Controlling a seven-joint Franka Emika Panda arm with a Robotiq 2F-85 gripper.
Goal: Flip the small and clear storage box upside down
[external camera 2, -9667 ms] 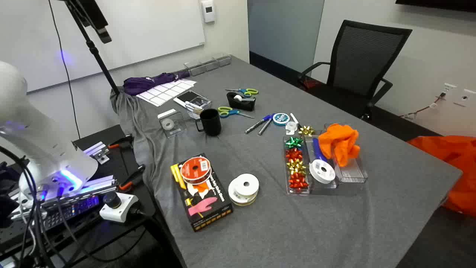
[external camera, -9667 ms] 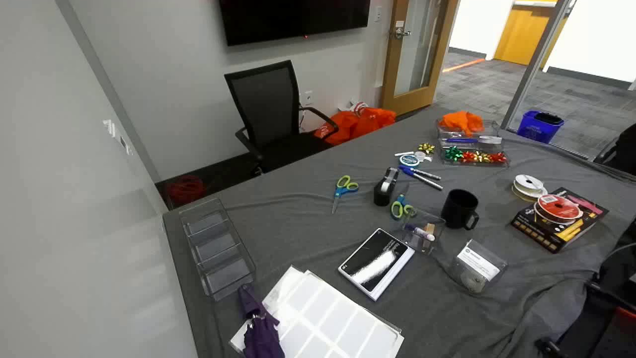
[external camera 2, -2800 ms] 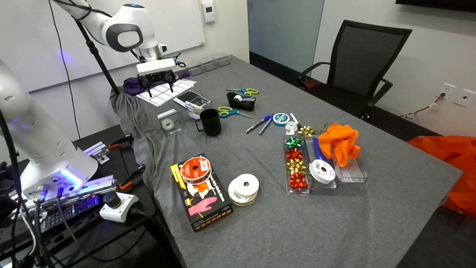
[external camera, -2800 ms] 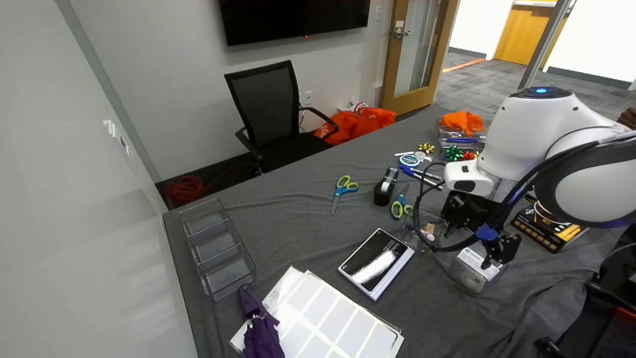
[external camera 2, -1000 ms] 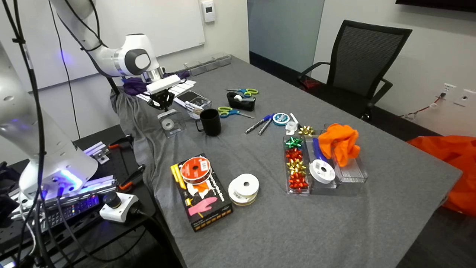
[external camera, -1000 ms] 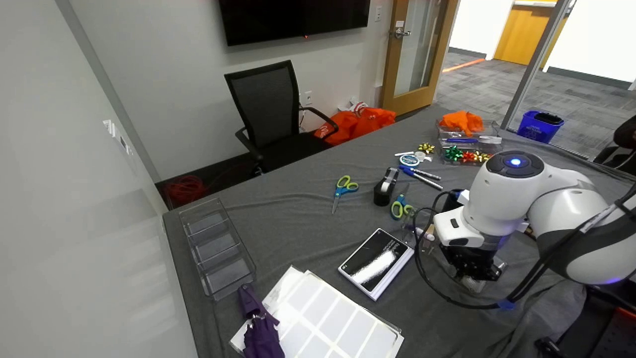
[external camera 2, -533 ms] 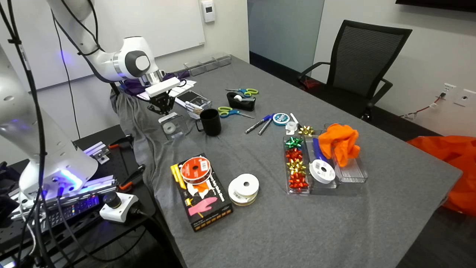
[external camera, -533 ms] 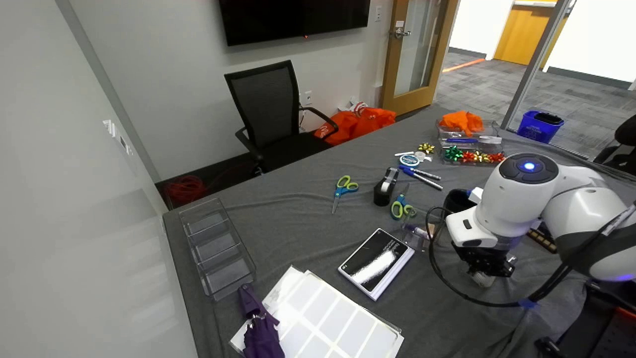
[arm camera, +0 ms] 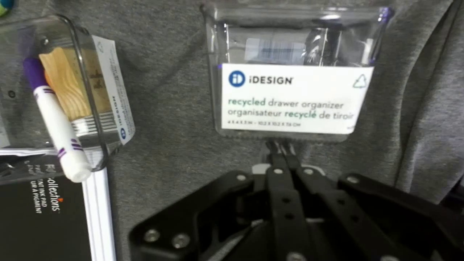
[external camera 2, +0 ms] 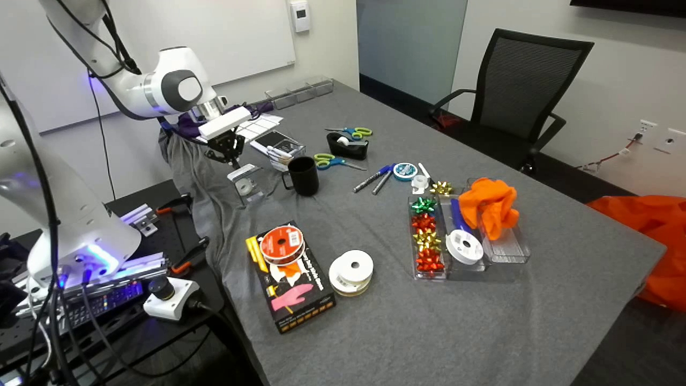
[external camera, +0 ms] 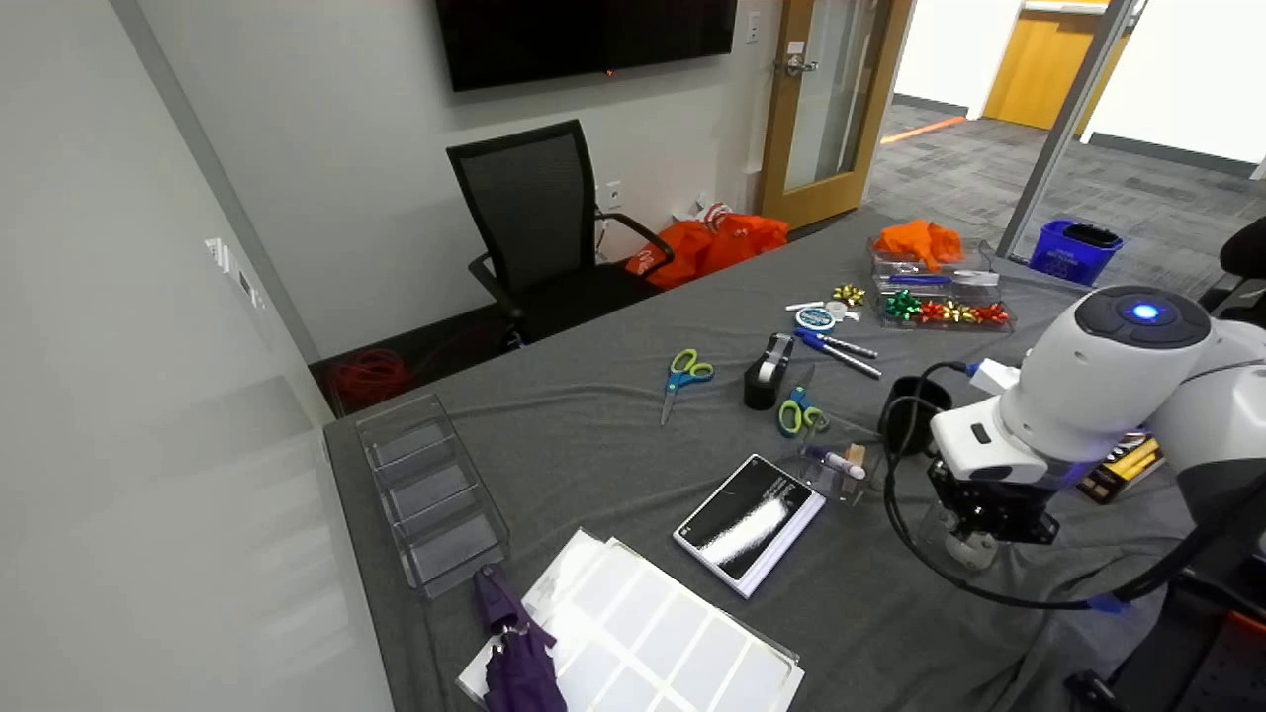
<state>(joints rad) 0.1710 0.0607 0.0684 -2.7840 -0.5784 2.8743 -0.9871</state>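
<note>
The small clear storage box [arm camera: 293, 78] lies on the gray cloth [arm camera: 163, 145], toward 12 o'clock of the wrist view, label [arm camera: 290, 101] upward; it appears to rest on its side, or slightly tilted, with its wider, rimmed end at 12 o'clock and its narrower end at 6 o'clock. The gripper [arm camera: 281, 146] is positioned at 6 o'clock, fingers drawn together with no visible gap and nothing seen held between them; the tips are at the box's 6 o'clock edge (contact is probable, but the view does not confirm it). Judged from this posture, the step in hand is tipping: the closed fingers serve as a pusher against the narrow end rather than as a clamp. The flip is judged incomplete. Next move: apply steady pressure toward 12 o'clock, high on the narrow end, so that the box rotates over its rim and settles mouth down. Advance slowly; a push set too low will probably slide the box across the cloth instead of turning it. Maintain clearance from the neighboring clear box [arm camera: 115, 92] at 9 o'clock, which carries a marker [arm camera: 56, 121], and from the black cup [external camera 2: 304, 176], at 3 o'clock of the storage box in an exterior view.
</note>
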